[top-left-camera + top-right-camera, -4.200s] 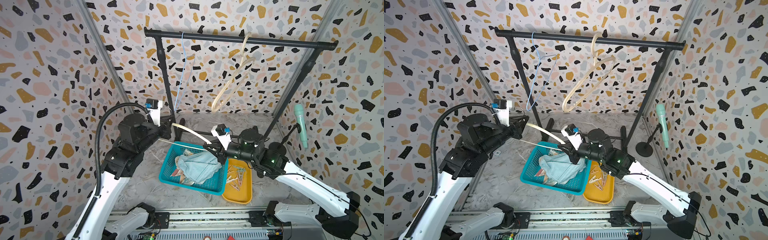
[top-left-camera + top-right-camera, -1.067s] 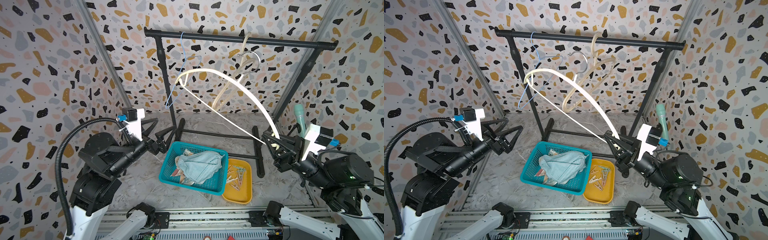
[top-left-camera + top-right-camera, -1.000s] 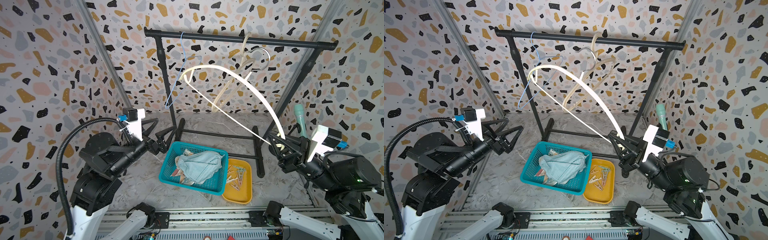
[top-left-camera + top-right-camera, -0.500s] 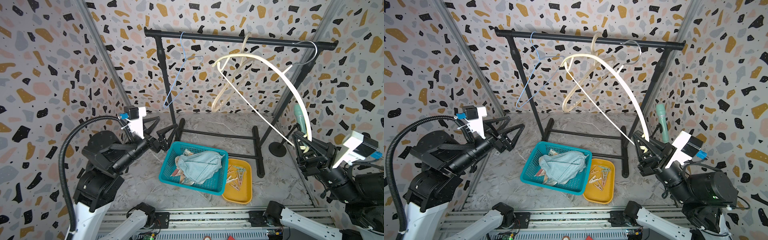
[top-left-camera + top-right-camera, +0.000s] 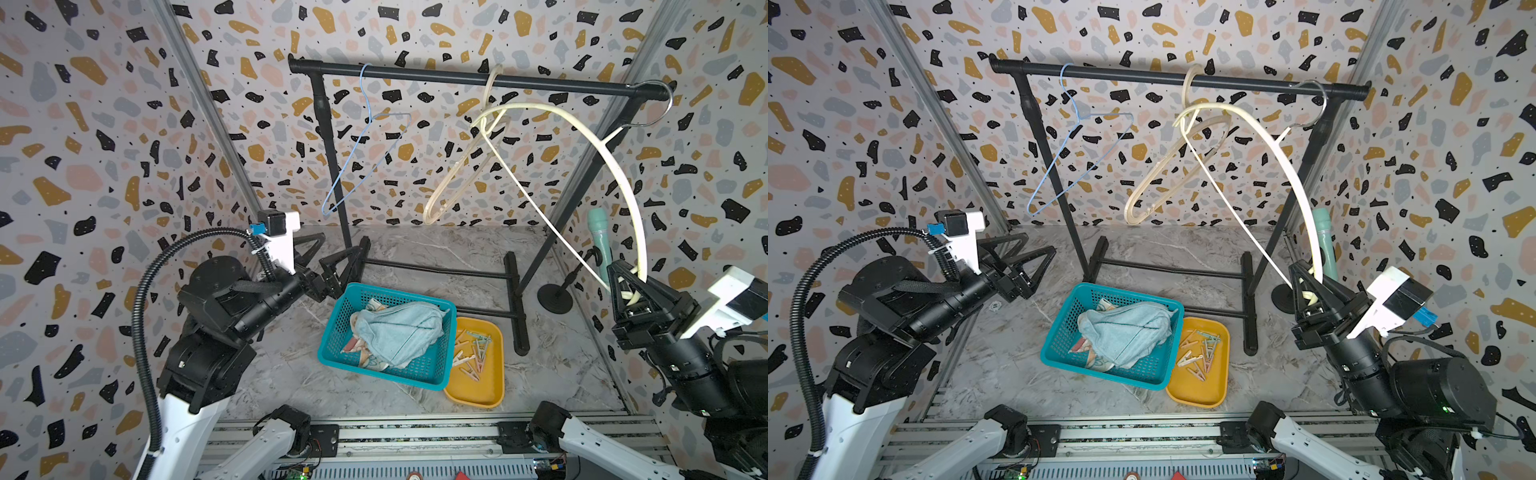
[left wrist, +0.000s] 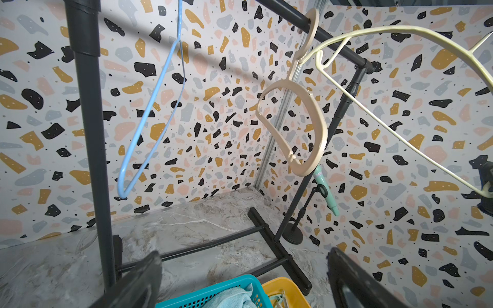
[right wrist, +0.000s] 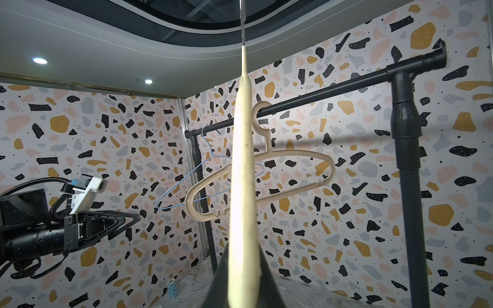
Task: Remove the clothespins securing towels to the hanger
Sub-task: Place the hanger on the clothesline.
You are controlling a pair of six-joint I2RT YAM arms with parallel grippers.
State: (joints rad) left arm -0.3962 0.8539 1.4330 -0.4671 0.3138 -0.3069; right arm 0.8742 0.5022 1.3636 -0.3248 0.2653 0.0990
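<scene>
My right gripper (image 5: 627, 286) (image 5: 1308, 297) (image 7: 244, 256) is shut on one end of a bare cream hanger (image 5: 643, 249) (image 5: 1315, 249) (image 7: 241, 186). Its metal hook (image 5: 663, 106) is in the air, clear of the black rail (image 5: 436, 77). The towels (image 5: 399, 332) (image 5: 1125, 328) (image 6: 229, 297) lie bunched in a teal basket (image 5: 332, 357), the light-blue one on top. Several clothespins (image 5: 473, 353) (image 5: 1200, 353) lie loose in a yellow tray (image 5: 473, 395). My left gripper (image 5: 332, 253) (image 5: 1038, 245) (image 6: 244, 269) is open and holds nothing, hovering left of the basket.
A blue wire hanger (image 5: 365, 158) and a beige plastic hanger (image 5: 457, 183) hang from the rail. The rack's black feet (image 5: 515, 307) stand behind the basket and tray. A mint microphone (image 5: 600, 241) stands on a stand at the right wall.
My right gripper has carried the cream hanger rightward, and its hook has moved along in the air, clear of the rail. The left arm has let go of the hanger and opened its gripper.
</scene>
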